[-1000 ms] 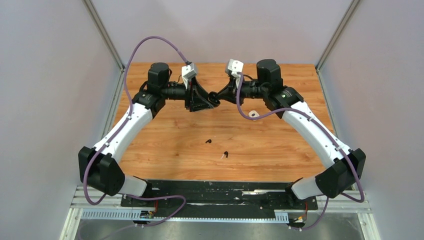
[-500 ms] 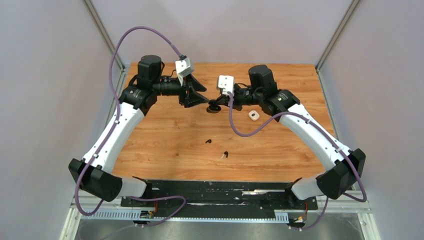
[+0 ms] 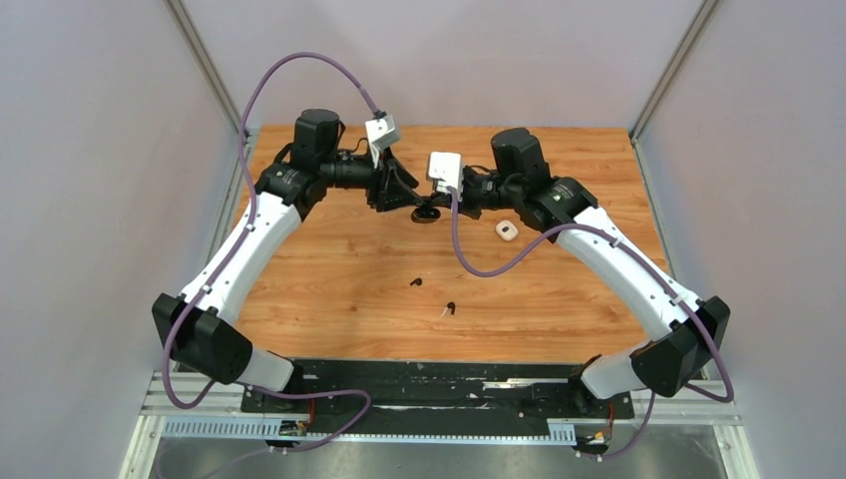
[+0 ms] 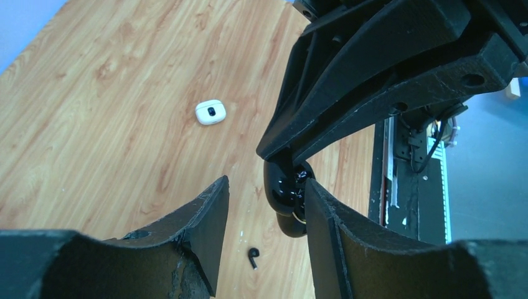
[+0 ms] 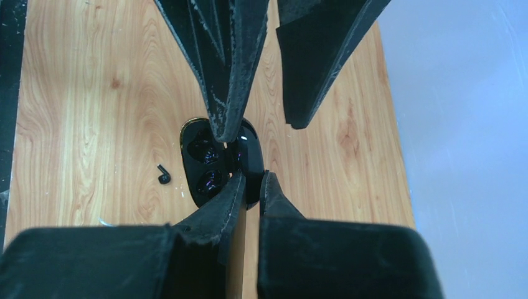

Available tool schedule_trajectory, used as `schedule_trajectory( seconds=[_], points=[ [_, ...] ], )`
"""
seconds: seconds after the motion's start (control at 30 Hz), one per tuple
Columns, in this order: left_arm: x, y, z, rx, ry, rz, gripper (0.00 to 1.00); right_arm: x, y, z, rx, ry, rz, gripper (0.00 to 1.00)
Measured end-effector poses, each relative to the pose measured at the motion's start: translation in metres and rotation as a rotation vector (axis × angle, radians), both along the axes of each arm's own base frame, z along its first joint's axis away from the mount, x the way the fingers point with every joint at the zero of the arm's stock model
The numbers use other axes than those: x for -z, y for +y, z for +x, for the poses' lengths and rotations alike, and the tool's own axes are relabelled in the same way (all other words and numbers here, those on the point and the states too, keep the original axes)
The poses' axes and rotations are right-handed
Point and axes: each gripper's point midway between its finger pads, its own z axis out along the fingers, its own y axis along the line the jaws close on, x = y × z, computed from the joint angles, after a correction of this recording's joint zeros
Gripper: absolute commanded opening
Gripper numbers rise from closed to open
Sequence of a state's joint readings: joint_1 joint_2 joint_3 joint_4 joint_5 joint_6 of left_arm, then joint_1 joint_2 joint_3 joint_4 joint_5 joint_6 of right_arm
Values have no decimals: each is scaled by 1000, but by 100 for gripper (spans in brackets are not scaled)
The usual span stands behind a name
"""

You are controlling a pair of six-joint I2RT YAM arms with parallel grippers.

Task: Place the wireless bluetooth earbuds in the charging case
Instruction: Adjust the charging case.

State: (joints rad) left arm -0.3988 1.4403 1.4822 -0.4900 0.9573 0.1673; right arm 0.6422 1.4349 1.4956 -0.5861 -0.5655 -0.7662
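My right gripper point(image 5: 254, 177) is shut on the lid of an open glossy black charging case point(image 5: 202, 163), held well above the wooden table at the far middle point(image 3: 427, 212). Its two wells show. My left gripper point(image 4: 264, 184) is open, one finger point(image 5: 227, 106) reaching down to the case's hinge; the case point(image 4: 285, 194) sits by its right finger. Two black earbuds point(image 3: 415, 283) point(image 3: 451, 306) lie loose on the table, one also in the wrist views point(image 4: 253, 256) point(image 5: 163, 175). A tiny white earbud point(image 3: 442, 313) lies beside the nearer black one.
A small white charging case point(image 3: 507, 231) lies shut on the table point(image 3: 329, 299), to the right of the black case and under the right arm; it also shows in the left wrist view point(image 4: 210, 112). Grey walls stand close on both sides.
The left gripper pulled away to the left, then came back to the black case. The right gripper turned but stayed almost in place with the case.
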Motion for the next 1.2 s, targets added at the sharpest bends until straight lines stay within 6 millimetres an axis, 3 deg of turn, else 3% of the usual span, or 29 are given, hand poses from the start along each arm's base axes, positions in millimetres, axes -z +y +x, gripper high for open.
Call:
schedule_trajectory(
  seconds=[0.47, 0.73, 0.8, 0.93, 1.07, 1.2],
  points=[
    [9, -6, -1, 17, 17, 24, 41, -6, 5, 3, 11, -43, -12, 0],
    [13, -6, -1, 20, 29, 34, 14, -3, 5, 6, 27, -49, -26, 0],
    [14, -7, -1, 24, 25, 36, 1, -3, 5, 7, 32, -50, -28, 0],
    [14, -7, -1, 27, 23, 37, 0, -3, 5, 7, 34, -52, -29, 1],
    [14, -7, 0, 25, 22, 37, 0, -3, 5, 7, 38, -47, -26, 44],
    [18, -7, 2, 15, 19, 44, 0, -13, 7, 8, 57, -41, 3, 63]
  ],
)
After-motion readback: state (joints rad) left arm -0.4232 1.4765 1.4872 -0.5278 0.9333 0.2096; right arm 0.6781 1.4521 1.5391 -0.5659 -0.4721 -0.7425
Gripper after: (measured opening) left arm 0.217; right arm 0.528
